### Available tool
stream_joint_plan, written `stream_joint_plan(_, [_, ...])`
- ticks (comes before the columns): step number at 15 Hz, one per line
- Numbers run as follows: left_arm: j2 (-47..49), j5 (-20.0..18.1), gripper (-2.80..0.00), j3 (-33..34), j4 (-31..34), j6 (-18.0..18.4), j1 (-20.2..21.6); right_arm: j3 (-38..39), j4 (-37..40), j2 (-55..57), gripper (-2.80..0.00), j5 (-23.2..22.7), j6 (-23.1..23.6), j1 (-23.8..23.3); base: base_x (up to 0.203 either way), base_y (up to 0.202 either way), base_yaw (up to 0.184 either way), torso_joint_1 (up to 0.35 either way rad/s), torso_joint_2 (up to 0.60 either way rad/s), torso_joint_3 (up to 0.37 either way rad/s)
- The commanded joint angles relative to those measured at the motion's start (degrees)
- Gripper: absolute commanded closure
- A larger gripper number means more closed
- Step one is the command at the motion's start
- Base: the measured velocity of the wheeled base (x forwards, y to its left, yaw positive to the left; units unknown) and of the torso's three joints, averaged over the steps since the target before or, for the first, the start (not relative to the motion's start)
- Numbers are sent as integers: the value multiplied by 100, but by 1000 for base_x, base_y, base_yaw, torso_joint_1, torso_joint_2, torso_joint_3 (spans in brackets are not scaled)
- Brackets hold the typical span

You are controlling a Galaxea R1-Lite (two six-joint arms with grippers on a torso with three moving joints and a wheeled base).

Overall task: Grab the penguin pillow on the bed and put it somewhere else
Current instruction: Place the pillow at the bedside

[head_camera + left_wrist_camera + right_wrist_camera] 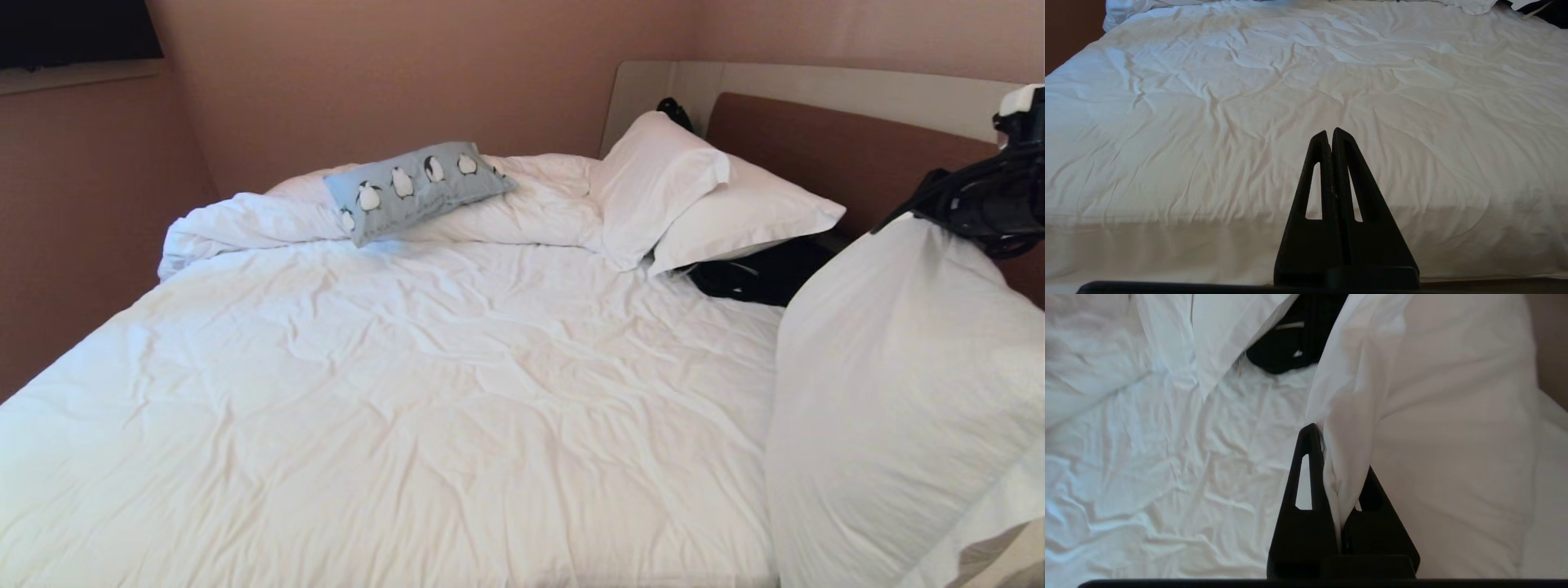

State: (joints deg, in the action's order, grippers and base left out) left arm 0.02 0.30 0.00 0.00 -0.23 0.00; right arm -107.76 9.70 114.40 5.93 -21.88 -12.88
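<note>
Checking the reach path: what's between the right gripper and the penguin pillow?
Head view: right gripper holds a white pillow; toward the penguin pillow lie two more white pillows and rumpled duvet.

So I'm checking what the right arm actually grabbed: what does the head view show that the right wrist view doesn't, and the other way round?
Only the head view shows the penguin pillow, lying untouched on the bunched duvet at the far side of the bed, plus the brown headboard and two stacked white pillows.

Only the right wrist view shows the right gripper shut on an edge of white fabric.

Both show the large white pillow hanging from that arm, and the black bag.
</note>
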Motion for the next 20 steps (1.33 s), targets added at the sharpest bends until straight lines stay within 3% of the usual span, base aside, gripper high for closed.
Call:
stream_joint_plan(1, [-2,5,0,0,0,-4,0,32,49,333,0,153,123,269,0,0,0,0,0,0])
stream_joint_plan(4, [6,5,0,0,0,-4,0,105,60,663,0,271,116,883,0,0,0,0,0,0])
stream_joint_plan(9, [1,5,0,0,0,-4,0,126,61,1583,0,926,-37,2064,0,0,0,0,0,0])
stream_joint_plan(17, [6,5,0,0,0,-4,0,547,33,1921,0,983,-132,2816,0,0,0,0,0,0])
stream_joint_plan(20, [-2,5,0,0,0,-4,0,643,-186,2098,0,1406,-118,2964,0,0,0,0,0,0])
